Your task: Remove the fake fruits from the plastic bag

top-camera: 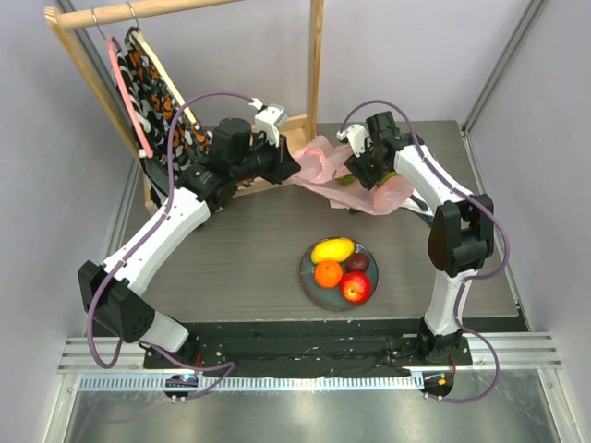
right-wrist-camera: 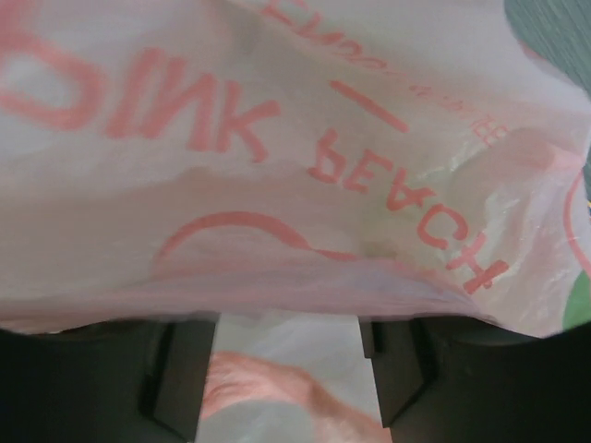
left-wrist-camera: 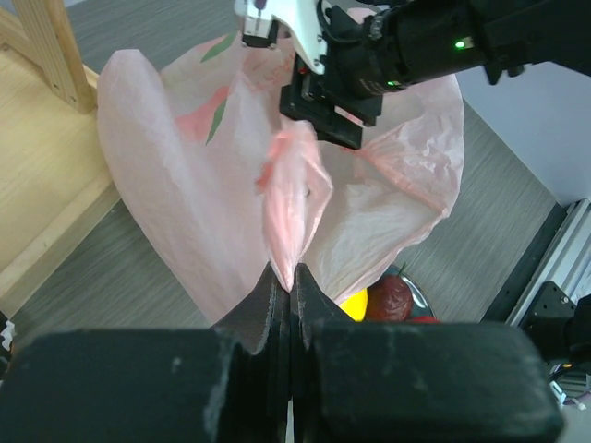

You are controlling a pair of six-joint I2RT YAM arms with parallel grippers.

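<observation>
Film of the plastic bag (left-wrist-camera: 185, 203) sat pinched between the left gripper (left-wrist-camera: 291, 286) jaws, held open for the wide-spread right gripper (right-wrist-camera: 288, 369)

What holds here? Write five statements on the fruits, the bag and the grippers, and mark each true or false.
1. Four fruits sit on the plate: mango, orange, dark purple fruit, red apple. True.
2. The left gripper is open and clear of the plastic bag. False: it is shut on a fold of the bag.
3. The right gripper has its fingers apart, with bag film across them. True.
4. The bag lies on the plate. False: it lies beyond the plate, between the two grippers.
5. The mango is inside the bag. False: it is on the plate.
</observation>
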